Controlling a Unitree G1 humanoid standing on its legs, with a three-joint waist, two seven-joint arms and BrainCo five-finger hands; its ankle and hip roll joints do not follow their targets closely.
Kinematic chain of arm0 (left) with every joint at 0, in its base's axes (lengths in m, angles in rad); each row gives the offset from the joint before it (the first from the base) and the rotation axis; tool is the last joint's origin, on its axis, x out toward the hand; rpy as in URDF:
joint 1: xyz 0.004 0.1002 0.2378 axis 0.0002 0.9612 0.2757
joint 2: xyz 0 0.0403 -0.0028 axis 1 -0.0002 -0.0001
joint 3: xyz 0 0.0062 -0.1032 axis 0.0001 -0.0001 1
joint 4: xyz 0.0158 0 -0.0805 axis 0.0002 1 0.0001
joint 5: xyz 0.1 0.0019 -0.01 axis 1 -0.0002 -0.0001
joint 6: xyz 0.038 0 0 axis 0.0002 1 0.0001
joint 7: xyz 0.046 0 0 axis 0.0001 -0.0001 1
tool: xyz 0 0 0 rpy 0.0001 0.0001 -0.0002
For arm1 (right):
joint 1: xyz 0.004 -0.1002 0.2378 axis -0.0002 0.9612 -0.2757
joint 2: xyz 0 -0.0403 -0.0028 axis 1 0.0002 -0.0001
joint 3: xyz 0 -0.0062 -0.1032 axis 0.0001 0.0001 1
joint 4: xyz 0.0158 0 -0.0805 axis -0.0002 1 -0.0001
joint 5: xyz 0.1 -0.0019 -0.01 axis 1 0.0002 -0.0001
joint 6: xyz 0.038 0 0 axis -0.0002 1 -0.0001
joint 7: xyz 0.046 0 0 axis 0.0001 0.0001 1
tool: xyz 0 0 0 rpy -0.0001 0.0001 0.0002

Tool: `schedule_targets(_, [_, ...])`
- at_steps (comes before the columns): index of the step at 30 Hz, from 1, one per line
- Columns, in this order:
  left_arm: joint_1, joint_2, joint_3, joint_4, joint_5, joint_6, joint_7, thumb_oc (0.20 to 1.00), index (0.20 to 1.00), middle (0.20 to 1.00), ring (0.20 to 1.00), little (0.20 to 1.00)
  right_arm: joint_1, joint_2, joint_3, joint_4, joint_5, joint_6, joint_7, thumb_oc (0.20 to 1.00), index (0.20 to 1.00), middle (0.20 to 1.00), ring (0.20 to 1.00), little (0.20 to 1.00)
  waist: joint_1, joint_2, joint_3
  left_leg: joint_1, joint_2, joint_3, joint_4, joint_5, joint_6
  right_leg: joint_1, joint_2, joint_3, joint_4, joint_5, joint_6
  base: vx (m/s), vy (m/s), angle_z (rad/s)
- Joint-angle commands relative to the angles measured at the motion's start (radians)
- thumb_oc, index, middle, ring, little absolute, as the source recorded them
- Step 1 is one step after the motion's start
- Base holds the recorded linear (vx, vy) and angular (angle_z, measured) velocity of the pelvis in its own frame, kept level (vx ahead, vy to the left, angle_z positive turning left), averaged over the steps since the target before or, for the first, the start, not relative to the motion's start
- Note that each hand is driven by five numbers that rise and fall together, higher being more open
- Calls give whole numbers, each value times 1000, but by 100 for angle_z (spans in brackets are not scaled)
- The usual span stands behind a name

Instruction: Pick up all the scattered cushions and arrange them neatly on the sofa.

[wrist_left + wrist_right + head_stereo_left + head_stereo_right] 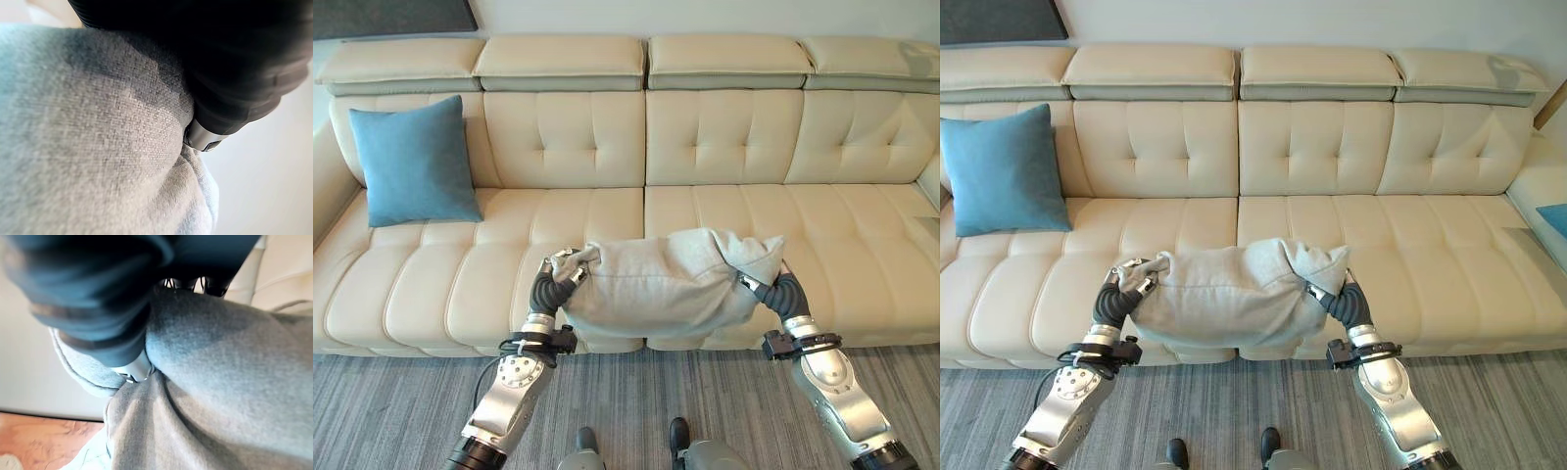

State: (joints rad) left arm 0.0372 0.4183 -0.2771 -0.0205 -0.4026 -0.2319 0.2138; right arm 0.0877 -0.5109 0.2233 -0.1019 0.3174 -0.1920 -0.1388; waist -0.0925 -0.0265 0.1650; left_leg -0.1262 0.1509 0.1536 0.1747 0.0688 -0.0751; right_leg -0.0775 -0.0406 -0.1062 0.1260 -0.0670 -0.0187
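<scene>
The robot's left hand [564, 266] and right hand [756, 285] clamp opposite ends of a grey cushion [666, 284], fingers curled into the fabric, and hold it above the front edge of the cream sofa [724, 137], near the middle seam of the seat. In each wrist view a silver finger digs into the cloth, which bunches around it. To finish this step well, both hands should probably carry the cushion level towards the backrest, stand it upright against the tufted panel and let go together, so that it neither flops forward nor slides off the smooth seat. The cushion is soft and slack: it sags between the hands, with a corner folded over near the right hand, and its woven grey cover creases at each grip. A blue cushion [414, 162] already leans upright against the backrest at the sofa's left end, a fair model for spacing.
</scene>
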Motion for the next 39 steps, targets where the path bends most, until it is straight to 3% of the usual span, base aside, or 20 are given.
schedule_targets(1, [-37, -8, -2, -76, 47, -46, -59, 200, 200, 200, 200, 200, -48, 19, -18, -177, 49, -87, 59, 200, 200, 200, 200, 200, 11, -41, -12, -109, -62, 53, 47, -83, 11, 86, 5, 29, -32, -54, 71, 190, -6, 16])
schedule_targets(2, [-36, -7, -2, -77, 48, -45, -59, 200, 200, 200, 200, 200, -48, 19, -18, -177, 49, -86, 59, 200, 200, 200, 200, 200, 10, -43, -15, -110, -64, 54, 45, -83, 12, 85, 3, 29, -33, -55, 71, 291, 3, 7])
schedule_targets(3, [-25, -10, 13, -76, 53, -36, -49, 200, 200, 200, 200, 200, -45, 33, -24, -166, 59, -82, 49, 200, 200, 200, 200, 200, 40, -36, -7, -181, -94, 39, -27, -22, 1, 117, 31, 43, -44, -68, 73, 177, 11, -14])
schedule_targets(4, [-24, -10, 13, -77, 53, -35, -48, 200, 200, 200, 200, 200, -45, 33, -24, -165, 59, -83, 49, 200, 200, 200, 200, 200, 40, -39, -9, -179, -97, 39, -33, -19, 1, 117, 27, 43, -45, -70, 73, 362, 29, -18])
schedule_targets(5, [-18, -15, 21, -80, 54, -29, -52, 200, 200, 200, 200, 200, -37, 42, -36, -158, 54, -75, 44, 200, 200, 200, 200, 200, 60, -36, -7, -218, -111, 24, -103, 16, -4, 146, 46, 55, -51, -90, 74, 203, 21, -24])
schedule_targets(6, [-17, -15, 21, -81, 54, -29, -52, 200, 200, 200, 200, 200, -37, 43, -36, -158, 54, -75, 44, 200, 200, 200, 200, 200, 60, -38, -8, -215, -113, 25, -106, 17, -4, 147, 44, 55, -51, -91, 75, 600, 143, -36])
schedule_targets(7, [16, -18, 44, -90, 57, -21, -57, 200, 200, 200, 200, 200, -29, 49, -46, -154, 48, -62, 46, 200, 200, 200, 200, 200, 92, -45, -11, -269, -122, -11, -117, 41, -7, 203, 53, 91, -45, -127, 78, 414, 123, -37])
schedule_targets(10, [47, -11, 53, -102, 55, -18, -80, 200, 200, 200, 200, 200, -9, 61, -46, -165, 54, -59, 75, 200, 200, 200, 200, 200, 100, -50, -24, -235, -121, -27, -121, 61, 12, 225, 48, 106, -25, -151, 83, 510, 192, -67])
schedule_targets(11, [55, 4, 58, -99, 53, -18, -90, 200, 200, 200, 200, 200, -2, 68, -43, -154, 48, -56, 88, 200, 200, 200, 200, 200, 101, -77, -30, -227, -136, -16, -92, 53, 31, 220, 16, 109, 28, -137, 106, 337, 172, -96])
schedule_targets(12, [51, 12, 59, -95, 56, -15, -91, 200, 200, 200, 200, 200, -3, 76, -39, -153, 47, -53, 95, 200, 200, 200, 200, 200, 105, -84, -31, -218, -138, -7, -85, 40, 42, 198, 4, 112, 77, -108, 122, 407, 239, -54])
schedule_targets(14, [45, 27, 72, -102, 60, -18, -81, 200, 200, 200, 200, 200, -21, 92, -22, -144, 46, -52, 100, 200, 200, 200, 200, 200, 104, -96, -16, -190, -147, 20, -64, -4, 69, 133, -46, 112, 224, 9, 181, 174, 168, -20])
schedule_targets(15, [45, 27, 73, -102, 60, -17, -81, 200, 200, 200, 200, 200, -22, 92, -22, -143, 46, -52, 100, 200, 200, 200, 200, 200, 107, -93, -18, -193, -143, 21, -65, -2, 69, 128, -42, 115, 223, 13, 181, 189, 169, -41])
schedule_targets(16, [36, 36, 76, -103, 63, -20, -78, 200, 200, 200, 200, 200, -32, 103, -14, -137, 39, -52, 105, 200, 200, 200, 200, 200, 105, -86, -9, -157, -138, 28, -64, -26, 81, 67, -54, 115, 321, 85, 195, 201, 155, -49])
schedule_targets(19, [25, 39, 91, -93, 71, -26, -67, 200, 200, 200, 200, 200, -49, 109, -9, -125, 37, -55, 105, 200, 200, 200, 200, 200, 96, -63, 3, -87, -134, 21, -96, -47, 89, -22, -52, 97, 356, 62, 167, 228, 136, -29])
schedule_targets(21, [35, 42, 112, -96, 72, -32, -73, 200, 200, 200, 200, 200, -67, 108, -14, -125, 47, -54, 112, 200, 200, 200, 200, 200, 86, -43, 9, -22, -129, 17, -137, -64, 83, -81, -74, 20, 215, -1, 148, 222, 41, -5])
schedule_targets(22, [35, 41, 113, -96, 72, -32, -74, 200, 200, 200, 200, 200, -67, 108, -14, -125, 47, -54, 112, 200, 200, 200, 200, 200, 81, -41, 12, -16, -129, 12, -140, -65, 82, -72, -74, 14, 210, -3, 148, 136, -15, 7])
schedule_targets(24, [38, 31, 119, -91, 76, -35, -82, 200, 200, 200, 200, 200, -73, 108, -16, -123, 48, -52, 121, 200, 200, 200, 200, 200, 67, -43, 17, 26, -141, 0, -149, -84, 74, -99, -80, 12, 42, 38, 163, 177, -45, 23])
schedule_targets(27, [46, 19, 133, -84, 86, -41, -86, 200, 200, 200, 200, 200, -79, 111, -13, -120, 42, -53, 129, 200, 200, 200, 200, 200, 66, -41, 22, 59, -138, -1, -144, -102, 68, -95, -93, 2, 1, 79, 176, 159, -112, 19])
schedule_targets(31, [64, 7, 133, -86, 86, -48, -111, 200, 200, 200, 200, 200, -72, 110, -16, -122, 60, -52, 151, 200, 200, 200, 200, 200, 71, -51, 1, 88, -146, -6, -131, -125, 54, -26, -98, -13, -56, 84, 166, 134, -142, 15])
schedule_targets(39, [31, -9, 125, -78, 68, -53, -82, 200, 200, 200, 200, 200, -163, 71, 26, -121, 58, -46, 160, 200, 200, 200, 200, 200, 81, -27, -44, 155, -112, -31, -179, -113, 19, 64, -65, -54, -90, 46, 134, 125, -131, 13])
